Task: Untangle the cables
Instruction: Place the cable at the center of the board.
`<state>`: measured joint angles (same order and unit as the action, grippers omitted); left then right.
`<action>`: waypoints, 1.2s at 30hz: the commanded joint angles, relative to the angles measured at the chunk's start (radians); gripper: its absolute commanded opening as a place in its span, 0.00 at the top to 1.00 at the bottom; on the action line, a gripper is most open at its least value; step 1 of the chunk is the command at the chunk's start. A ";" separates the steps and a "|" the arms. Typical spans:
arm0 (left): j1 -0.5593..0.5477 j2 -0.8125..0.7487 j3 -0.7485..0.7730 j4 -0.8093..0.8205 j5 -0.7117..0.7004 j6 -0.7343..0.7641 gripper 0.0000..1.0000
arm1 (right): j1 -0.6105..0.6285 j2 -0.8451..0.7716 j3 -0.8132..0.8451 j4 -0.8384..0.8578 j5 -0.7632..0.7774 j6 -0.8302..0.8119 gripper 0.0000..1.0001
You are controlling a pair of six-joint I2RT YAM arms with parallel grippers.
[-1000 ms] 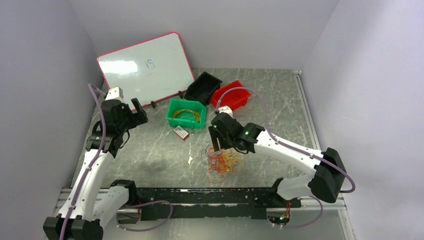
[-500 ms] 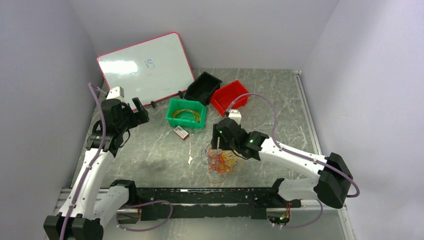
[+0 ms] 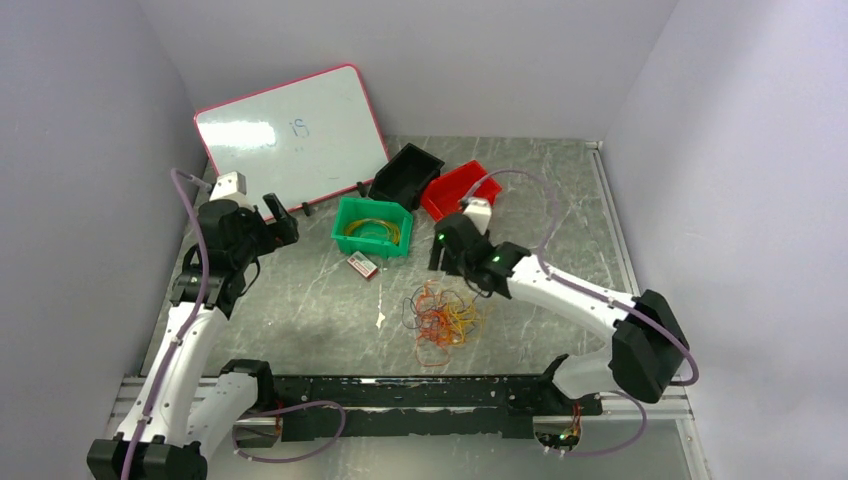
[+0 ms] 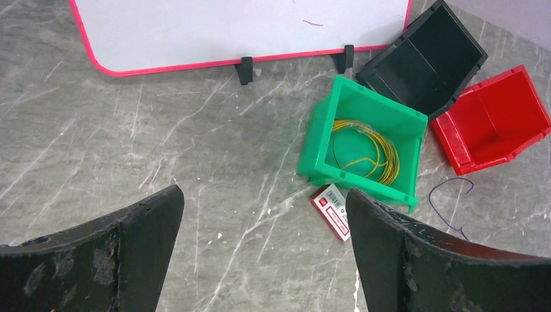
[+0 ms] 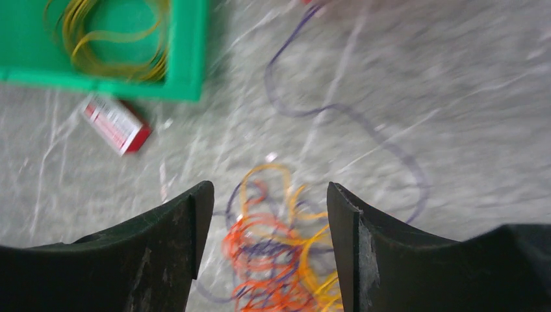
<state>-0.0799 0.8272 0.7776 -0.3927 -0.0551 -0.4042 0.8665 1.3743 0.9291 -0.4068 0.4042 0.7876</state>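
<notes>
The right gripper (image 3: 438, 260) hangs over the table (image 3: 300, 300) with its jaws parted and nothing between them. The cables (image 3: 441, 318) lie in a loose tangle of orange, yellow and red loops with some dark strands. The tangle sits just on the near side of this gripper, towards the arm bases, and does not touch its fingers. In the blurred right wrist view the tangle shows low between the two dark fingers. A single dark wire (image 5: 338, 110) curls across the bare surface beyond it. To this gripper's left and a little further back stands a green bin (image 3: 350, 218) holding a coil of yellow wire (image 4: 371, 151). A small red-and-white box (image 3: 361, 265) lies flat just in front of that bin. Behind the gripper sit a black bin (image 3: 405, 170) and a red bin (image 3: 462, 190), side by side – the red one nearer to it. The left gripper (image 3: 283, 225) is well apart from the tangle, spread wide and empty. The green bin lies ahead of it to the right, and a pink-framed whiteboard (image 3: 290, 135) is propped just beyond it.
</notes>
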 commanded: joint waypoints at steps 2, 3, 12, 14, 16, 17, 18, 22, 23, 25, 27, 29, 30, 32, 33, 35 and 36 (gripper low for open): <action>0.011 0.002 0.009 0.016 0.052 0.013 0.01 | -0.230 -0.043 -0.013 0.007 -0.145 -0.229 0.32; 0.011 0.002 0.009 0.017 0.058 0.015 0.01 | -0.265 -0.021 -0.009 0.018 -0.206 -0.282 0.32; 0.011 0.007 0.008 0.022 0.086 0.027 0.01 | -0.289 0.243 0.142 0.047 -0.353 -0.573 0.37; 0.011 0.007 0.007 0.023 0.089 0.027 0.01 | -0.287 0.290 0.166 0.069 -0.357 -0.629 0.37; 0.011 0.007 0.007 0.023 0.090 0.027 0.01 | -0.289 0.337 0.201 0.068 -0.357 -0.674 0.37; 0.011 0.007 0.007 0.024 0.091 0.027 0.01 | -0.289 0.360 0.223 0.064 -0.362 -0.692 0.38; 0.012 0.006 0.006 0.024 0.093 0.028 0.00 | -0.289 0.380 0.237 0.063 -0.373 -0.710 0.38; 0.011 0.002 0.004 0.030 0.121 0.075 0.02 | -0.288 0.433 0.270 0.051 -0.429 -0.764 0.39; 0.011 0.000 0.003 0.032 0.132 0.081 0.02 | -0.288 0.441 0.273 0.050 -0.430 -0.770 0.40; 0.011 -0.006 -0.002 0.038 0.148 0.091 0.02 | -0.288 0.451 0.271 0.054 -0.425 -0.776 0.40; 0.012 -0.012 -0.002 0.040 0.155 0.096 0.01 | -0.289 0.457 0.269 0.056 -0.419 -0.783 0.41; 0.012 -0.018 -0.003 0.042 0.159 0.099 0.01 | -0.288 0.471 0.275 0.052 -0.415 -0.791 0.42; 0.013 -0.021 -0.005 0.043 0.158 0.099 0.01 | -0.288 0.477 0.277 0.048 -0.412 -0.794 0.42; 0.011 -0.027 -0.008 0.045 0.156 0.101 0.01 | -0.288 0.488 0.281 0.046 -0.405 -0.797 0.43; 0.011 -0.030 -0.010 0.049 0.156 0.100 0.01 | -0.288 0.490 0.282 0.047 -0.404 -0.799 0.44; 0.011 -0.030 -0.011 0.050 0.161 0.100 0.02 | -0.288 0.501 0.288 0.043 -0.404 -0.808 0.46; 0.012 -0.027 -0.011 0.049 0.162 0.101 0.02 | -0.288 0.507 0.294 0.035 -0.404 -0.813 0.47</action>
<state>-0.0799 0.8116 0.7765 -0.3843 0.0708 -0.3202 0.5777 1.8530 1.1847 -0.3573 -0.0044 0.0093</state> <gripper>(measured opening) 0.985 0.543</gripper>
